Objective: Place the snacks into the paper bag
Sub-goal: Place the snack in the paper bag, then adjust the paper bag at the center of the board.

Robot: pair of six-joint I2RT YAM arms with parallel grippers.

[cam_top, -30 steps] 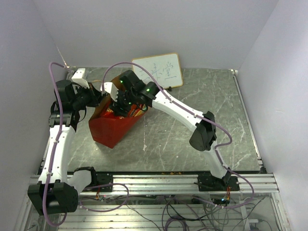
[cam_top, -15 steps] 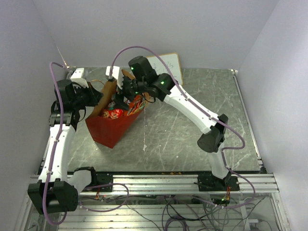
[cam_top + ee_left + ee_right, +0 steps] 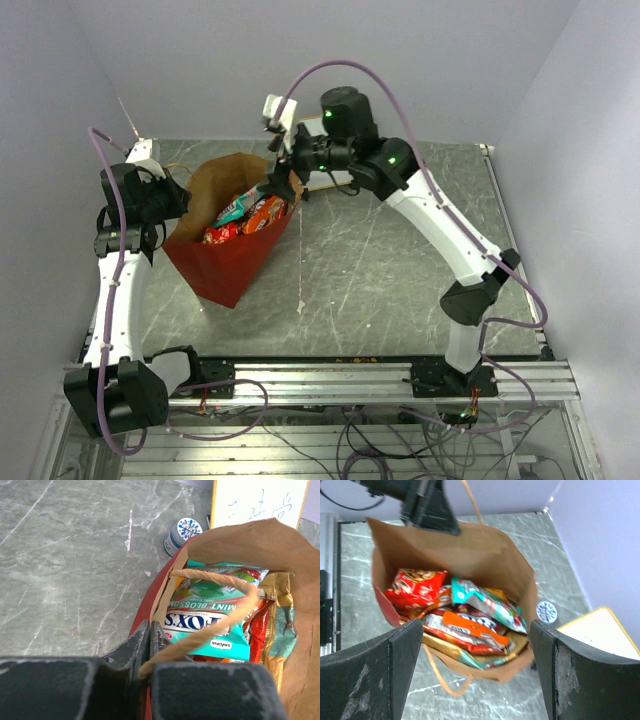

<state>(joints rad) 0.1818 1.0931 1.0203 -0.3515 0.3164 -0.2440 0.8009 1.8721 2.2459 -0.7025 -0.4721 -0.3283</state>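
**Snacks in the bag, one claw clamped, one wide**

The table (image 3: 400, 280) carries the paper bag (image 3: 225, 270) near its left edge, with its mouth open. A whiteboard (image 3: 260, 502) sits by the far edge. A small round blue-and-white tin (image 3: 182, 532) stands just beside the bag, between bag and board. In the top view the bag hides the tin.

Inside the bag the snacks (image 3: 465, 615) lie piled together: a red packet (image 3: 415, 587), a teal one (image 3: 487, 605) and an orange one (image 3: 470, 625).

The left gripper (image 3: 150, 632) is clamped on the bag's rim at a twisted handle (image 3: 220, 582), a grip only the left wrist view shows closely. The right gripper (image 3: 476, 627) hangs above the mouth, jaws wide, holding nothing.
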